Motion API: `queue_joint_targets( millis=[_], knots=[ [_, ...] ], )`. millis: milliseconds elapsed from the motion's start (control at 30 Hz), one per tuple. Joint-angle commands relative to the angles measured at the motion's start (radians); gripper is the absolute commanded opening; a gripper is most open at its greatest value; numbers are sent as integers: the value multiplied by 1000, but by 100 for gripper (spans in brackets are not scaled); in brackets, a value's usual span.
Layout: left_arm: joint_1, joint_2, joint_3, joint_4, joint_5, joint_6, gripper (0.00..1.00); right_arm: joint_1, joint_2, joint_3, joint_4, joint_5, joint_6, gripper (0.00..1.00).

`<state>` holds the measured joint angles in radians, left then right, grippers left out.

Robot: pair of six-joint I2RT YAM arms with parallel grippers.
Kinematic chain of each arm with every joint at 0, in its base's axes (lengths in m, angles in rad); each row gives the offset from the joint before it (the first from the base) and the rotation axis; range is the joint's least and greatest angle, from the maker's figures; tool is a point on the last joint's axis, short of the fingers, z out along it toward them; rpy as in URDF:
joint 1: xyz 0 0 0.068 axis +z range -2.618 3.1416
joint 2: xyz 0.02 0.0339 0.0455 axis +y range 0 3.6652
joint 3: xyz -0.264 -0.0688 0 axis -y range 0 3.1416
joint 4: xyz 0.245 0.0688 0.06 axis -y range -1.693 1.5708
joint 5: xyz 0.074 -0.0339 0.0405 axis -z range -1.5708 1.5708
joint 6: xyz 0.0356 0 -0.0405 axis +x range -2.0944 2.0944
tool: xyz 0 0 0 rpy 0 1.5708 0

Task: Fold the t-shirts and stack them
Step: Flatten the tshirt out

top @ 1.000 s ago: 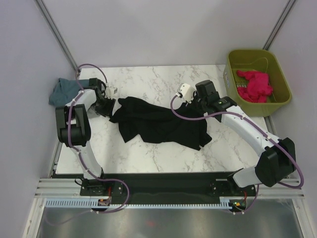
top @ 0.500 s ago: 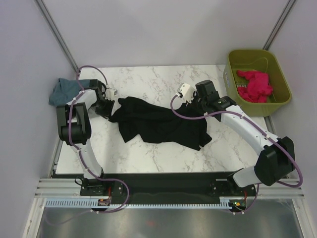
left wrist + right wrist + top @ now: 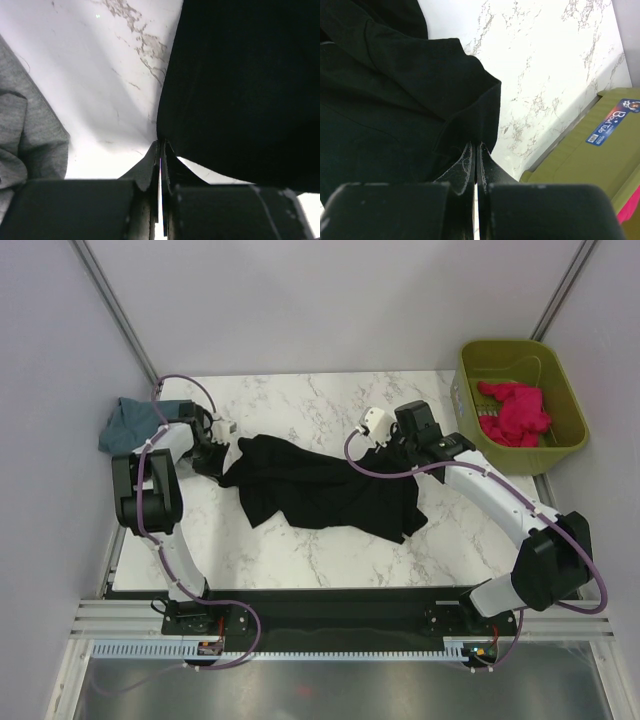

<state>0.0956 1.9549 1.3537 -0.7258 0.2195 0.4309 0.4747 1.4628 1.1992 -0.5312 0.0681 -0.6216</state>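
Observation:
A large black t-shirt (image 3: 320, 490) lies crumpled across the middle of the marble table. My left gripper (image 3: 222, 452) is shut on its left edge; the left wrist view shows the fingers (image 3: 161, 150) pinching the black cloth (image 3: 240, 90). My right gripper (image 3: 405, 452) is shut on the shirt's right upper edge; the right wrist view shows the jaws closed on a hem of the black shirt (image 3: 395, 100). A teal-grey t-shirt (image 3: 128, 422) lies bunched at the table's far left, and shows grey in the left wrist view (image 3: 25, 140).
An olive-green plastic basket (image 3: 560, 390) stands off the table's far right corner and holds a crumpled pink-red cloth (image 3: 515, 412). Its wall shows in the right wrist view (image 3: 600, 150). Grey walls enclose the table's left, back and right.
My left gripper has closed on the shirt's left edge. The right gripper has barely moved.

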Motion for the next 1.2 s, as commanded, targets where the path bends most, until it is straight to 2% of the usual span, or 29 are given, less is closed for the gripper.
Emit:
queue_joint_targets(
  millis=[0, 100, 167, 200, 233, 300, 333, 567, 767, 867, 1033, 1167],
  knots=[
    [6, -86, -11, 5, 38, -37, 2, -10, -9, -10, 30, -8, 31, 0],
    [6, -138, -4, 26, 40, -61, 2, -10, -13, -39, 8, -43, 71, 0],
    [7, -155, -2, 34, 40, -70, 2, -10, -18, -58, -1, -63, 98, 5],
    [7, -168, -1, 34, 41, -72, 2, -10, -22, -65, -1, -59, 105, 13],
    [6, -169, 1, 34, 40, -70, 2, -10, -25, -70, 3, -48, 117, 42],
    [7, -174, -4, 32, 37, -69, 2, -18, -27, -70, 29, -28, 154, 63],
    [7, -175, -4, 31, 37, -66, 2, -30, -25, -56, 36, -28, 163, 65],
    [7, -180, -30, 31, 35, -66, 2, -87, 86, 16, 69, -94, 235, 70],
    [6, -191, -59, 31, 35, -66, 2, -183, 278, 152, 73, -258, 330, 68],
    [6, -197, -62, 31, 35, -66, 2, -194, 321, 210, 53, -304, 310, 65],
    [7, -188, -47, 31, 35, -66, 2, -193, 312, 237, 7, -347, 293, 65],
    [13, -171, -38, 31, 35, -66, 2, -189, 228, 192, 11, -341, 266, 64]
  ],
)
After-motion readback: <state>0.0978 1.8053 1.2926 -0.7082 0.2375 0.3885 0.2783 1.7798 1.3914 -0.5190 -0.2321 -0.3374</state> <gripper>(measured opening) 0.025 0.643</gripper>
